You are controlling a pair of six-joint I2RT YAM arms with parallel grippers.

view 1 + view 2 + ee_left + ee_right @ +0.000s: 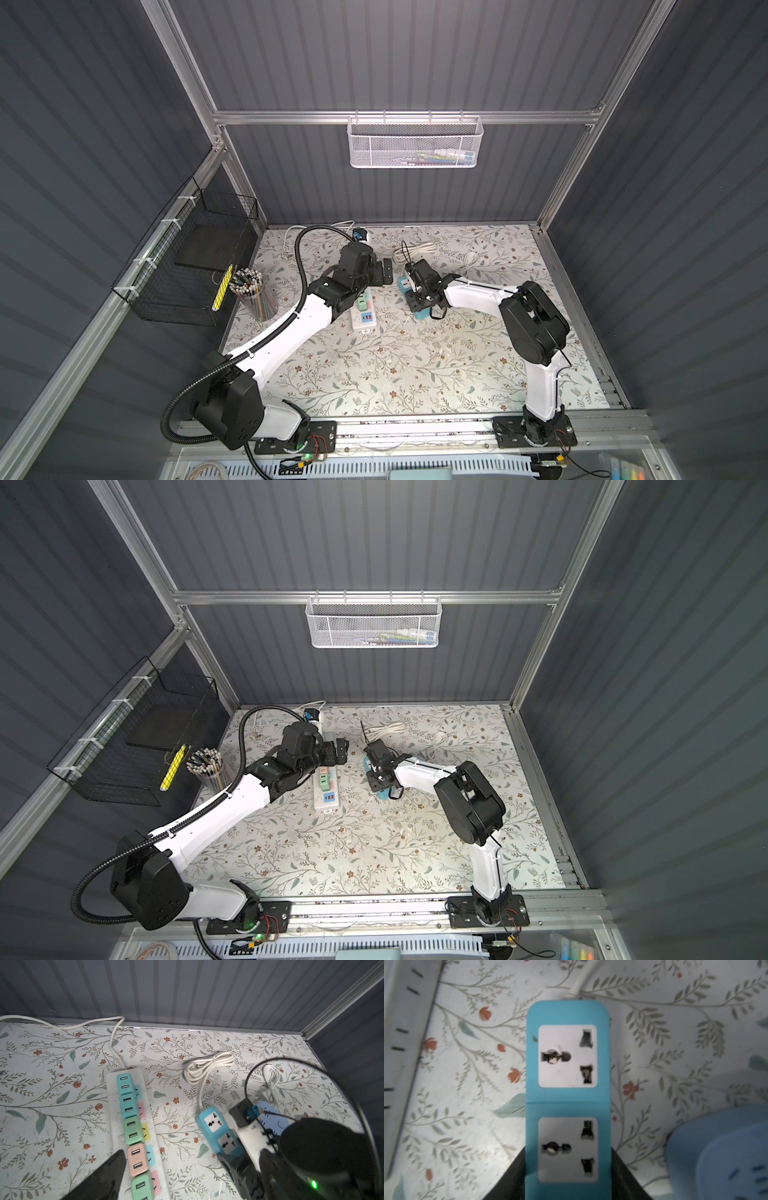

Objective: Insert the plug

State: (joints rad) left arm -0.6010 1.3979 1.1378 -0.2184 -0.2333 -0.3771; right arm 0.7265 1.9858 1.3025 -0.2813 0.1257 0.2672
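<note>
- Jaws of your right gripper (568, 1151) hug the blue strip (568, 1012); hold it firm.
- Left gripper (383, 272) is wide open, empty, over the white strip (113, 1105).
- The plug (136, 1156), I think, is a smooth boxy charger there; pinch flat sides.
- White cord (207, 1066) lies coiled behind.

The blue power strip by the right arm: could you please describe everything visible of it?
The blue power strip is a teal plastic bar with rounded corners and two white universal sockets in view, both empty. It lies flat on the floral table. A white cord leaves its far end toward a tied coil. The right gripper grips it from both sides.
</note>
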